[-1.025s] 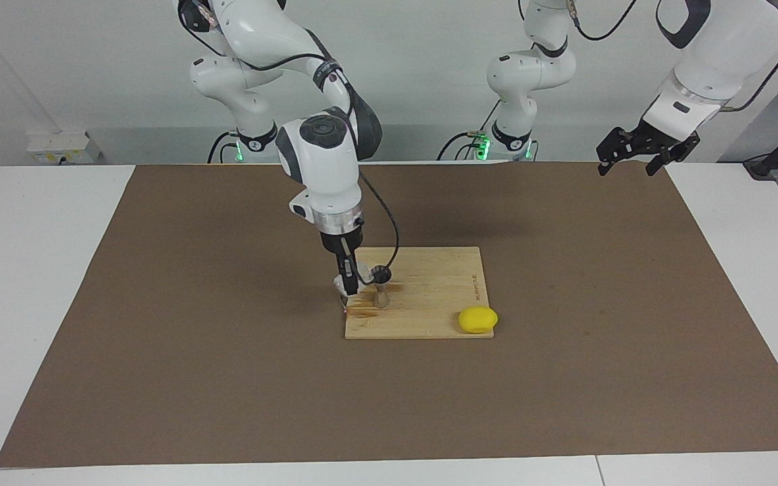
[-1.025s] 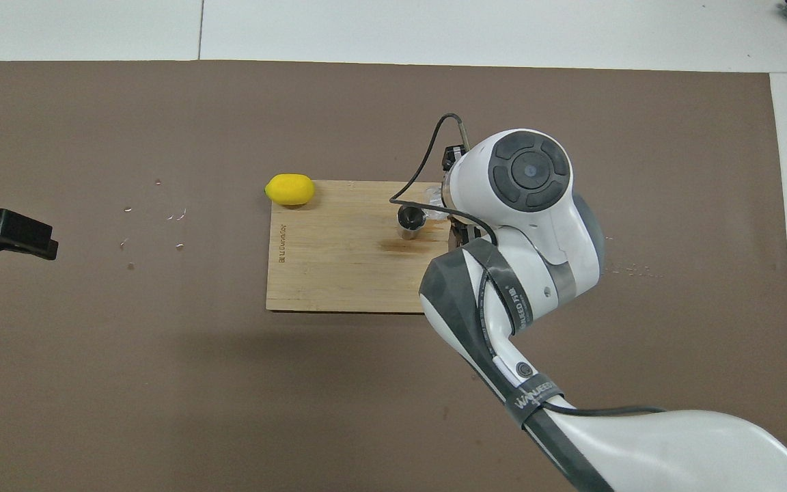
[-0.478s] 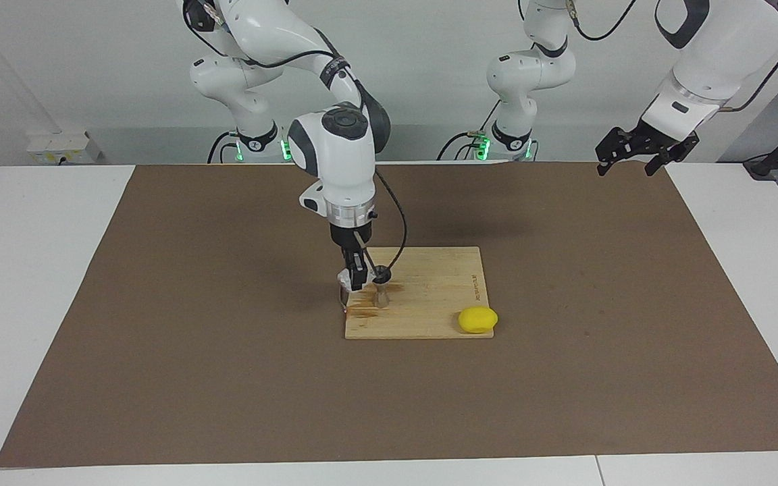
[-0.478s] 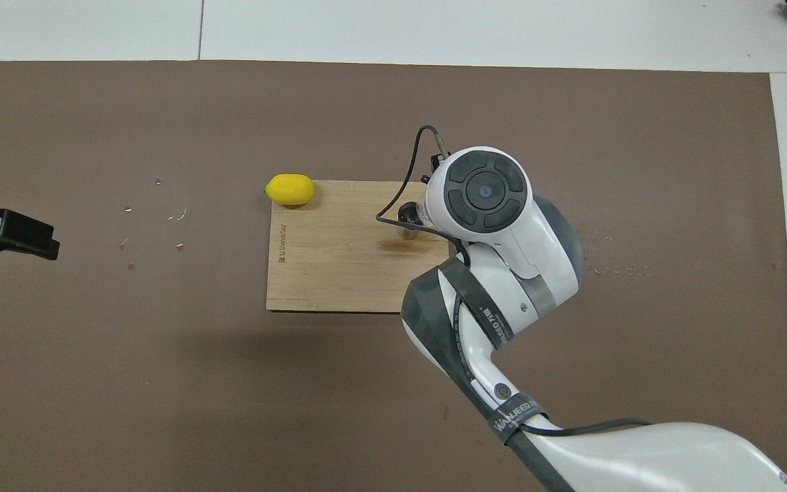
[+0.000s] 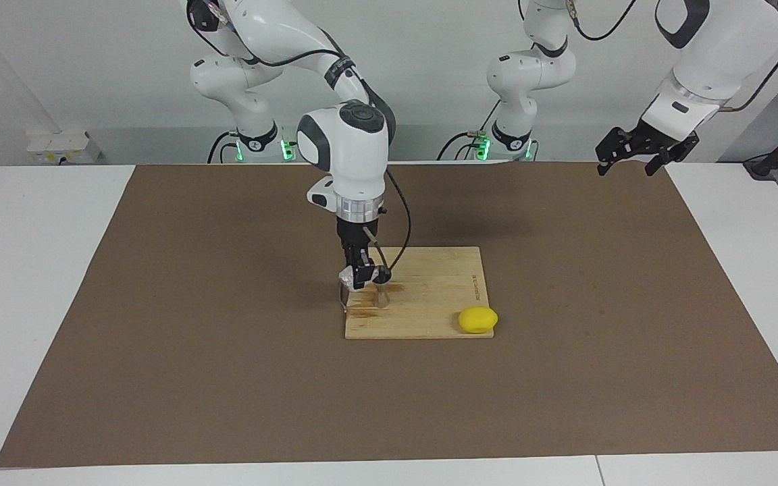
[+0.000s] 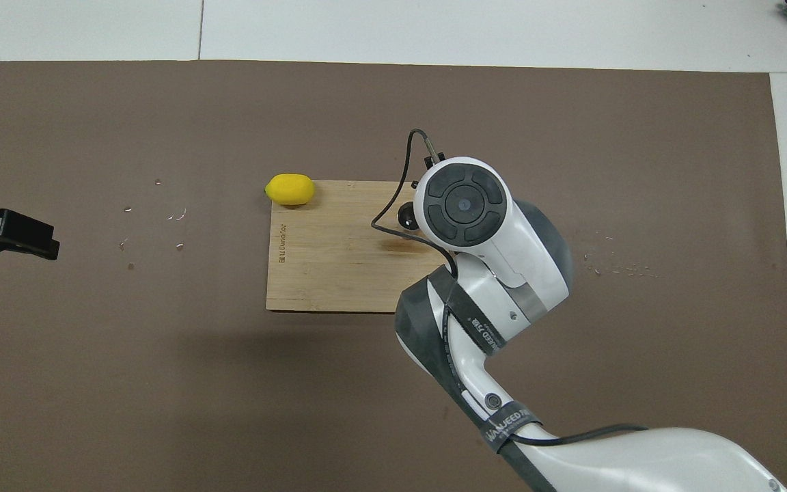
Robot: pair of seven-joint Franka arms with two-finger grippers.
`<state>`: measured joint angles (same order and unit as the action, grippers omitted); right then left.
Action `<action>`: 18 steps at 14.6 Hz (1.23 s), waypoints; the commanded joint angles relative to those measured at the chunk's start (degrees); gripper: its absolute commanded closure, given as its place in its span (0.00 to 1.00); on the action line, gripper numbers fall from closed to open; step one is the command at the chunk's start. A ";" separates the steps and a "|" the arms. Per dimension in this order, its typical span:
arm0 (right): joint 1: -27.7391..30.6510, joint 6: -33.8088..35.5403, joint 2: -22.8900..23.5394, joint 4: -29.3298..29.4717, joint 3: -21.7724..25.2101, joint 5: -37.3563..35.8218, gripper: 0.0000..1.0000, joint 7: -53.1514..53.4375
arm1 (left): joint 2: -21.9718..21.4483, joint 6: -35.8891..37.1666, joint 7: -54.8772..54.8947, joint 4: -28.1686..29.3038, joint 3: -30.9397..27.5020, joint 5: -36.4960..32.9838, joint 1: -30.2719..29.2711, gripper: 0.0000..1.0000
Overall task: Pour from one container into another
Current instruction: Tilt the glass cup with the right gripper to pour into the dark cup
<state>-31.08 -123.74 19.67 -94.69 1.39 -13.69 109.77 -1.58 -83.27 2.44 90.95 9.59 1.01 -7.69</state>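
My right gripper (image 5: 362, 275) hangs over the wooden board (image 5: 429, 312), shut on the small clear cup (image 5: 347, 277). It holds the cup just above the board, right beside the rim of the steel jigger (image 5: 381, 295). The jigger stands upright on the board near its corner at the right arm's end. From overhead the right wrist hides the cup and the gripper, and most of the jigger's mouth shows. My left gripper (image 5: 635, 156) waits open in the air over the mat's edge at the left arm's end, holding nothing.
A yellow lump (image 5: 477, 319) lies on the board's corner farthest from the robots, toward the left arm's end. A dark wet stain (image 5: 364, 310) marks the board beside the jigger. Small droplets (image 6: 615, 270) speckle the brown mat (image 5: 227, 378).
The right wrist has swung toward the jigger, bringing the cup against the jigger's rim; from overhead it now covers part of the jigger's mouth. The left arm stayed still.
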 commanded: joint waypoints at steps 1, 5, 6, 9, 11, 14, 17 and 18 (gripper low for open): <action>-0.47 1.05 0.11 0.91 -0.07 -3.10 1.00 2.47 | -0.18 -0.23 0.37 0.20 0.26 0.30 -0.40 0.00; -1.18 1.13 0.02 0.91 0.02 -4.85 1.00 2.47 | -0.09 -0.23 0.37 0.20 0.26 0.30 -0.40 0.00; -1.18 1.13 0.02 0.91 -0.07 -5.56 1.00 2.47 | -0.09 -0.23 0.37 0.11 0.26 0.22 -0.40 0.00; -1.18 1.13 -0.07 0.91 -0.15 -6.70 1.00 2.47 | -0.09 -0.23 0.37 0.20 0.26 0.30 -0.40 0.00; -1.18 1.22 -0.24 0.91 -0.42 -7.84 1.00 2.47 | -0.09 -0.23 0.37 0.20 0.26 0.30 -0.40 0.00; -1.18 1.31 -0.24 1.00 -0.59 -7.85 1.00 2.47 | -0.09 -0.23 0.37 0.20 0.26 0.30 -0.40 0.00; -1.79 1.66 -0.24 0.91 -0.68 -7.85 1.00 2.47 | -0.09 -0.23 0.37 0.20 0.26 0.30 -0.40 0.00; -1.88 1.75 -0.24 0.91 -0.60 -7.85 1.00 2.47 | -0.18 -0.23 0.37 0.20 0.26 0.22 -0.40 0.00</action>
<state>-32.52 -123.56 19.65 -94.37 1.14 -19.59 110.28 -1.58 -83.27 2.44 90.95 9.59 1.01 -7.69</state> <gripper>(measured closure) 0.498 0.000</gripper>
